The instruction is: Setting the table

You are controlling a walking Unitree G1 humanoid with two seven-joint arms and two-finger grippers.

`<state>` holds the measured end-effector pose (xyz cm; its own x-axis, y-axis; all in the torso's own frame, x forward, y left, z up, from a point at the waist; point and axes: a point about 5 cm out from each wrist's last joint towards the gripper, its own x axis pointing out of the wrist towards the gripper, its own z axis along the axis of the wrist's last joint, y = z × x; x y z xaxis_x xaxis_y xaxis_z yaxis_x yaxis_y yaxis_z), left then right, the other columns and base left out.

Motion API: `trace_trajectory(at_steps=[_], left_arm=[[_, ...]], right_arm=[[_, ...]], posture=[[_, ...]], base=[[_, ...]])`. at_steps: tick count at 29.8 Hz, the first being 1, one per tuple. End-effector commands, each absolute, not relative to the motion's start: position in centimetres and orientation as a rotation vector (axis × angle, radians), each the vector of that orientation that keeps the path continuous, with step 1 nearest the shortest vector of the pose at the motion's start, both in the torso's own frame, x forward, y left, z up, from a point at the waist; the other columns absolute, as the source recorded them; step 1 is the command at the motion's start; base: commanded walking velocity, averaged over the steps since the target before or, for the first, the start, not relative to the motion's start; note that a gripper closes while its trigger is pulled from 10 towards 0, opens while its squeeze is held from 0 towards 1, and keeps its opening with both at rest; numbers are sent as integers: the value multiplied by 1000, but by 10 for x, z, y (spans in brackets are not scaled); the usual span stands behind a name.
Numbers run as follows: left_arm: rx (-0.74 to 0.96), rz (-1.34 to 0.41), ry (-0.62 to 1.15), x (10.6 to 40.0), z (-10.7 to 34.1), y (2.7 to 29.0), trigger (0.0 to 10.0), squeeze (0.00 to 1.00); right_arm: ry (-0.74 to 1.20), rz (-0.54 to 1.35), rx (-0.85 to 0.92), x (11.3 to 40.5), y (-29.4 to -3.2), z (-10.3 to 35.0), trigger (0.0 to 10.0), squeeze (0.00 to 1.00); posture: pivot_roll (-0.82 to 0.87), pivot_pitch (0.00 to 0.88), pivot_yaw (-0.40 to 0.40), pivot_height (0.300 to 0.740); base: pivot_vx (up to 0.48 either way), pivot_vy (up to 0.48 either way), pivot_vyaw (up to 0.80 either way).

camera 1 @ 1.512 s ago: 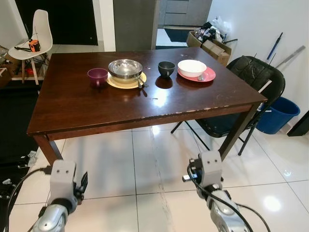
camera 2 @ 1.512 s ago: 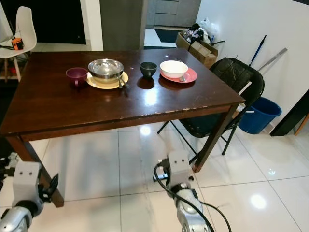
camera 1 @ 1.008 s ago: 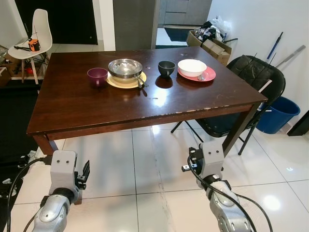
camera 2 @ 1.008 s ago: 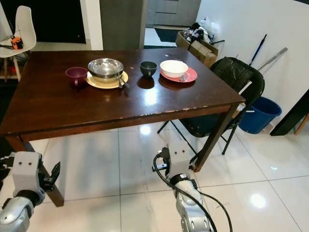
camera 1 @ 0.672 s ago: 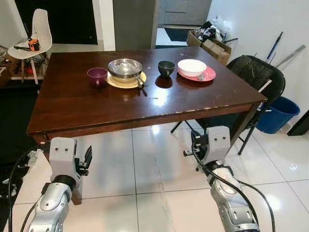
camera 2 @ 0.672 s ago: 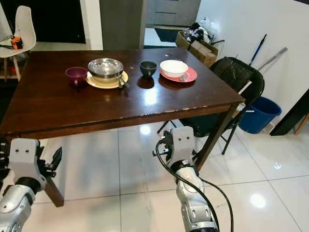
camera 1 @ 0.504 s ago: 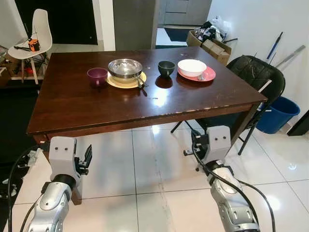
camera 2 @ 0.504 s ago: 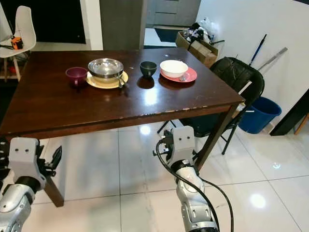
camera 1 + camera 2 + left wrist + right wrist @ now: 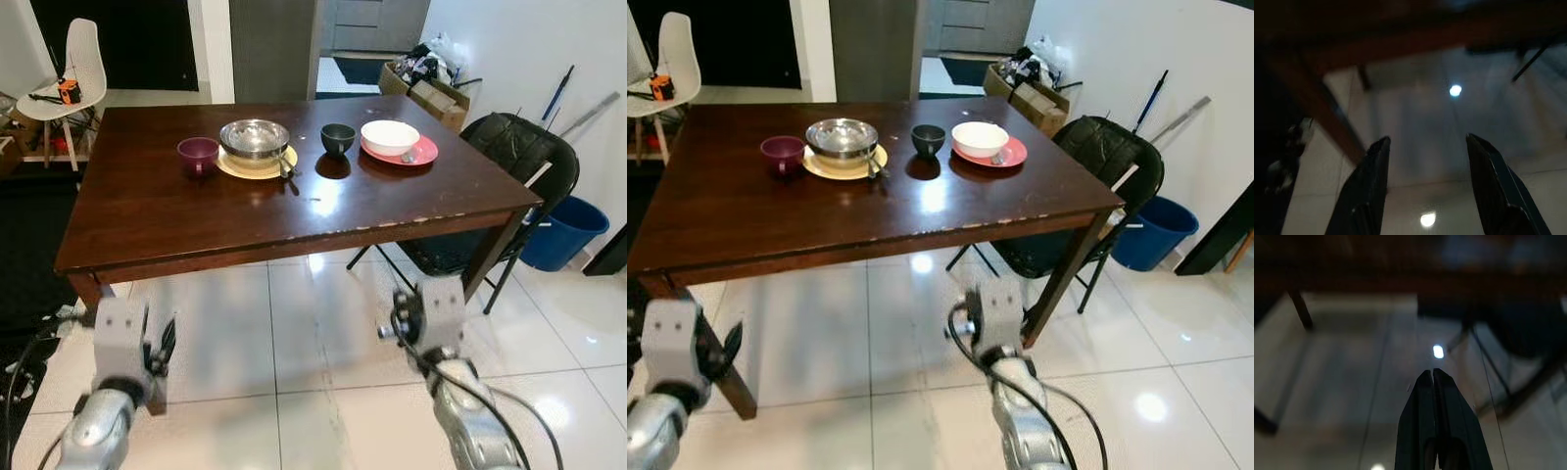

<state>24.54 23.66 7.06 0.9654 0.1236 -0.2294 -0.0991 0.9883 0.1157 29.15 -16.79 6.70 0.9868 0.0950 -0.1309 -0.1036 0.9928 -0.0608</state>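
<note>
Standing on the far part of the dark wooden table (image 9: 176, 215) are a purple cup (image 9: 198, 155), a steel bowl (image 9: 254, 138) on a yellow plate (image 9: 235, 168), a dark cup (image 9: 338, 138) and a white bowl (image 9: 389, 136) on a pink plate (image 9: 423, 154). Both arms hang low over the tiled floor (image 9: 294, 323) before the table: the left gripper (image 9: 1425, 161) has its fingers apart, the right gripper (image 9: 1433, 382) has them pressed together. No writing can be read.

left tool (image 9: 1425, 188) fingers spread, table leg (image 9: 1322, 115), tiled floor (image 9: 1415, 142)
</note>
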Motion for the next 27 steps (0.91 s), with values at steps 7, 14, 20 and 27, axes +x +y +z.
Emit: trace_trajectory(at_steps=[7,14,20,27], left_arm=[[97,175,465,217,24,259,10000,0],[63,175,580,207,4,257,10000,0],[51,93,483,231,26,236,10000,0],[26,-3,318,265,66,205,10000,0]], right_arm=[[365,28,-90,265,-197,15,10000,0],[467,100,-124,251,-189,-9,10000,0],[273,159,-62,283,-161,29,10000,0],[83,239,-6,310,-133,77,10000,0]], posture=[[-5,1,-3,740],[-6,3,-1,740],[-3,1,0,740],[-3,0,-2,740]], base=[[0,0,0],[0,0,0],[0,0,0],[0,0,0]])
